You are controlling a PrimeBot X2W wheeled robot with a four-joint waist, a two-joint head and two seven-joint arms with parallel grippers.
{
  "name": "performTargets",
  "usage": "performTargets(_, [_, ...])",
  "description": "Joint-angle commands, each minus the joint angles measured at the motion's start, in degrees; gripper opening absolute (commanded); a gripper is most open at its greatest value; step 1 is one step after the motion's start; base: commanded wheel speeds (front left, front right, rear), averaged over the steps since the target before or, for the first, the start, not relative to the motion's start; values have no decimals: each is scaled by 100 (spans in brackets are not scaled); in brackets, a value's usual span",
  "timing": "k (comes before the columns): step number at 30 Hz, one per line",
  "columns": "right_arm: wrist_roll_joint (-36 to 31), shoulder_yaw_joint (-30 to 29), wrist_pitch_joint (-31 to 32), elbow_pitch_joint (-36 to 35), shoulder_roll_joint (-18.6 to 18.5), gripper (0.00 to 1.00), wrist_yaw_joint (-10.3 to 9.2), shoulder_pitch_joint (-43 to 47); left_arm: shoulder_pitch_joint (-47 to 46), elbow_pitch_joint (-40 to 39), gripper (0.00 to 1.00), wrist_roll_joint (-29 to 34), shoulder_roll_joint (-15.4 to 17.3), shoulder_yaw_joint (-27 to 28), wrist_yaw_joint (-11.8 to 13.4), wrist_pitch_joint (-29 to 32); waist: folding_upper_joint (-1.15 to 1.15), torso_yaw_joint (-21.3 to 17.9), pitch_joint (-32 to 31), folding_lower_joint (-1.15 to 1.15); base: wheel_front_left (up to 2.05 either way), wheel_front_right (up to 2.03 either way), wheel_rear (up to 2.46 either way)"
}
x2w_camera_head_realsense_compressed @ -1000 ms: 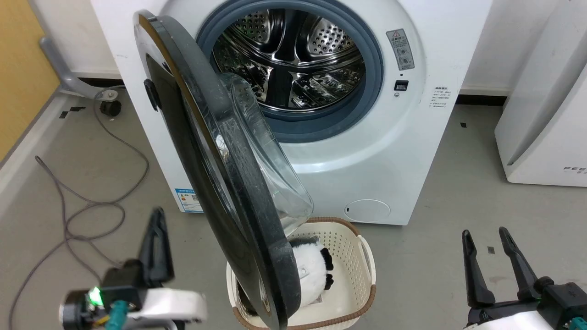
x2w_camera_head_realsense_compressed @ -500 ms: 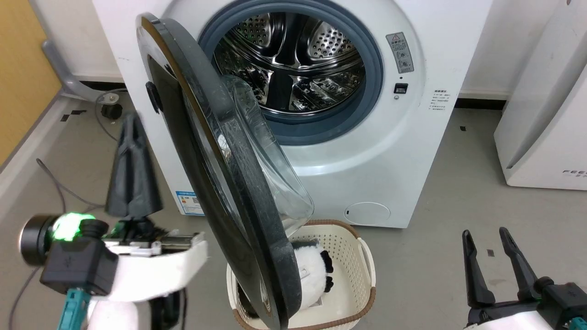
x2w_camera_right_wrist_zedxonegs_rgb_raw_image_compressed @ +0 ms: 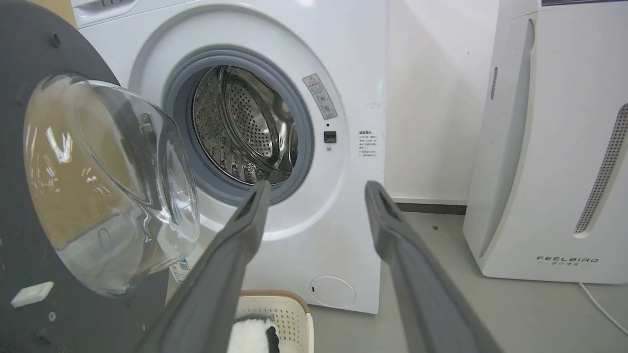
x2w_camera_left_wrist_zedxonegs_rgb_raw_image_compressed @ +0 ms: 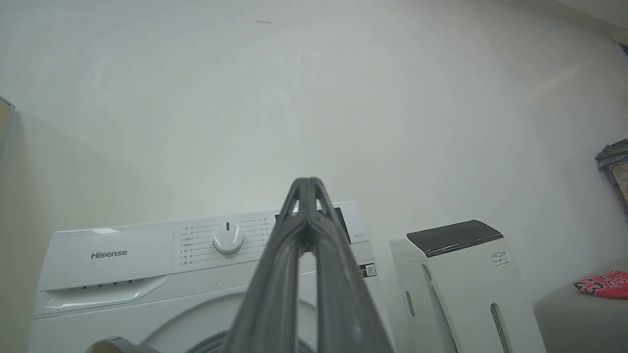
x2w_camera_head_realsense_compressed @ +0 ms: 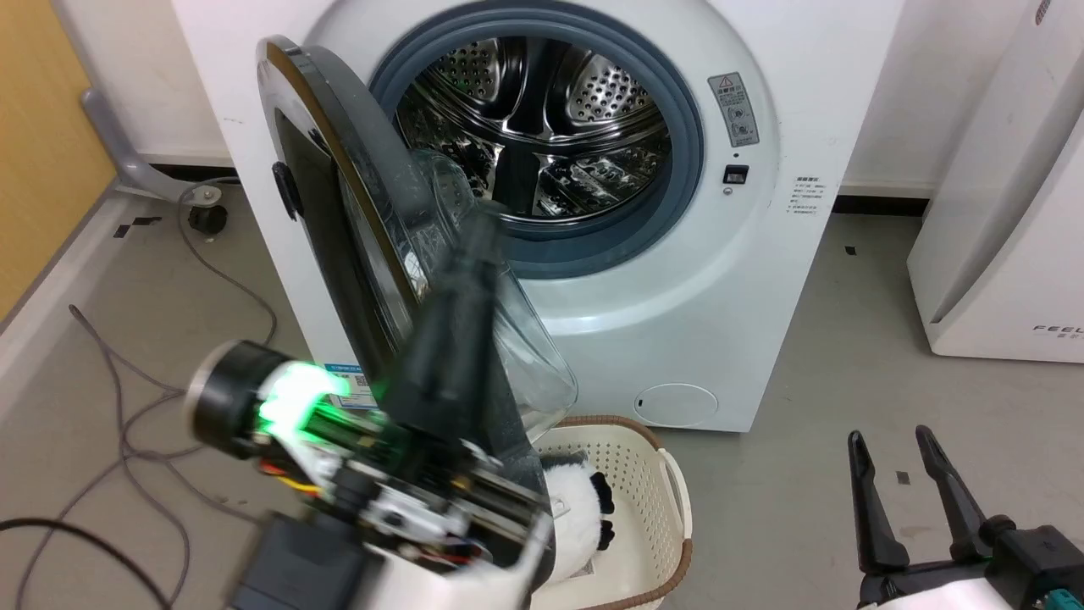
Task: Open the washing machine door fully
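the washing machine door [x2w_camera_head_realsense_compressed: 326, 229] hung half open at the left of the washing machine [x2w_camera_head_realsense_compressed: 677, 296]. the left fingers [x2w_camera_head_realsense_compressed: 449, 339], pinched together and empty, stood by its inner side, seemingly to push it wider; the right fingers [x2w_camera_head_realsense_compressed: 871, 508] idled, spread wide, empty.

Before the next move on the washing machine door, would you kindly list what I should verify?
1. Door fully open: not ok, it stands partway.
2. Left pincer shut for pushing: ok, fully closed.
3. Left pincer touching the door: cannot tell, blurred in the head view.
4. Right pincer out of the way: ok, open, low on the right.
5. Basket clear of the door's lower edge: cannot tell, it sits right beneath.
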Motion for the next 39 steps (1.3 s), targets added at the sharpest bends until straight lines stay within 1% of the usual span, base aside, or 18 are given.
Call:
performTargets(1, [-24, 4, -25, 12, 24, 100, 5, 113, -62, -7, 0, 84, 10, -135, -36, -24, 0, 7, -10, 0, 0, 0, 0])
performTargets(13, [-40, -16, -25, 44, 24, 100, 5, 150, 268, 453, 0, 195, 18, -1427, -222, -24, 0, 121, -22, 0, 0, 0, 0])
performTargets(22, [-27, -19, -25, 97, 24, 100, 5, 161, 661, 1218, 0, 172, 70, -2023, -289, -24, 0, 237, 36, 0, 0, 0, 0])
performTargets(28, [-29, -5, -25, 148, 24, 100, 5, 122, 844, 1879, 0, 82, 120, -2045, -212, -24, 0, 262, 97, 0, 0, 0, 0])
performTargets(35, [-24, -10, -25, 238, 24, 100, 5, 107, 953, 2635, 0, -101, 132, -1758, -64, -24, 0, 244, 149, 0, 0, 0, 0])
performTargets(39, [-19, -34, -25, 266, 24, 100, 5, 116, 989, 2853, 0, -165, 117, -1620, 3, -24, 0, 256, 170, 0, 0, 0, 0])
